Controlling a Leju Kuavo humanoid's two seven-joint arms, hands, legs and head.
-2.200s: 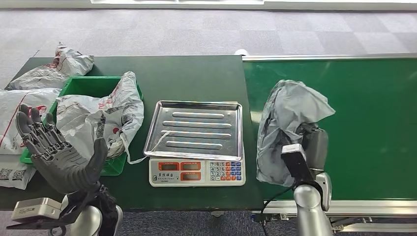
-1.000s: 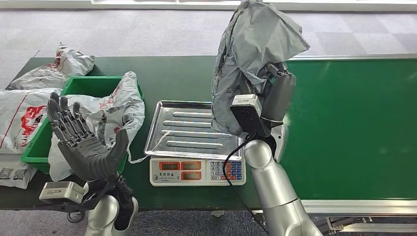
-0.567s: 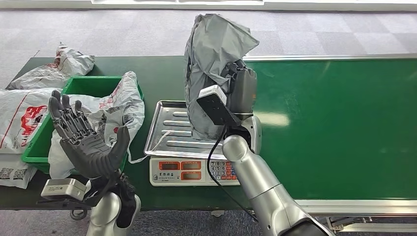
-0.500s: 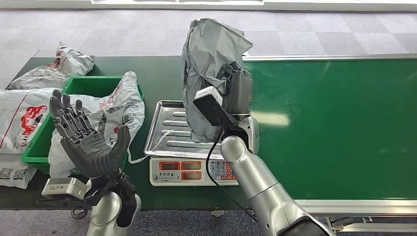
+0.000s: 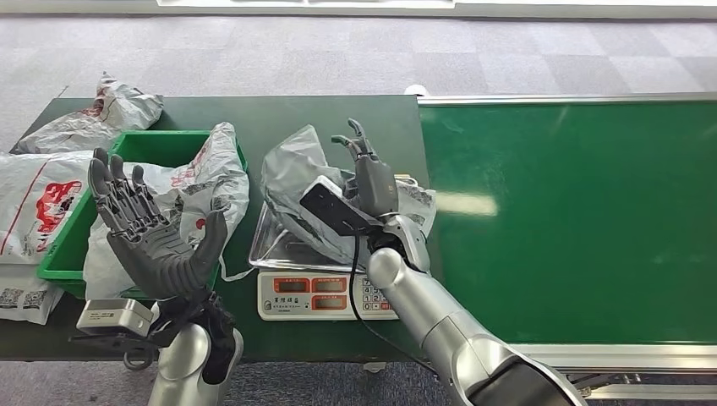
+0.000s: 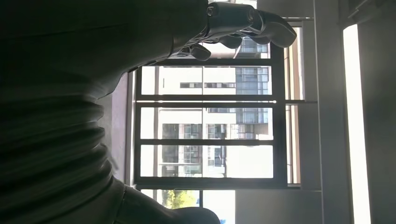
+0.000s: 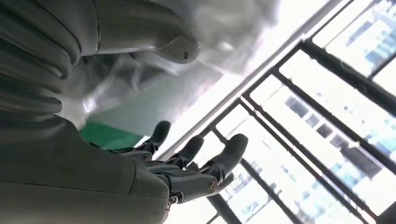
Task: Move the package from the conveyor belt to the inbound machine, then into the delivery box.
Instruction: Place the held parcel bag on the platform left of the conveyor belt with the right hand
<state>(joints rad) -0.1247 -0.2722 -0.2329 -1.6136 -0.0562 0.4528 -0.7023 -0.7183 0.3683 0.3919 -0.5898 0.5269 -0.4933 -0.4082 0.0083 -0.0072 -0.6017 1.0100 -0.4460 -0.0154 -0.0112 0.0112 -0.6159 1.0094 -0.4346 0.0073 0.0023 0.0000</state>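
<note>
Head view: package (image 5: 296,182) lies slumped on scale tray (image 5: 264,238); right hand (image 5: 369,173) beside it, fingers released. Left hand (image 5: 152,237) raised, fingers spread, empty.
Right wrist view: fingers (image 7: 196,163) splayed, package (image 7: 140,79) just beside.
Judgement: withdraw upward without snagging the film, so the weight settles.

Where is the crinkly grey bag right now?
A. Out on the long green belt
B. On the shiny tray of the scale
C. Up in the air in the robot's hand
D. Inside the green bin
B: the grey package lies on the scale's metal tray, and the right hand over it has its fingers spread, holding nothing.
</note>
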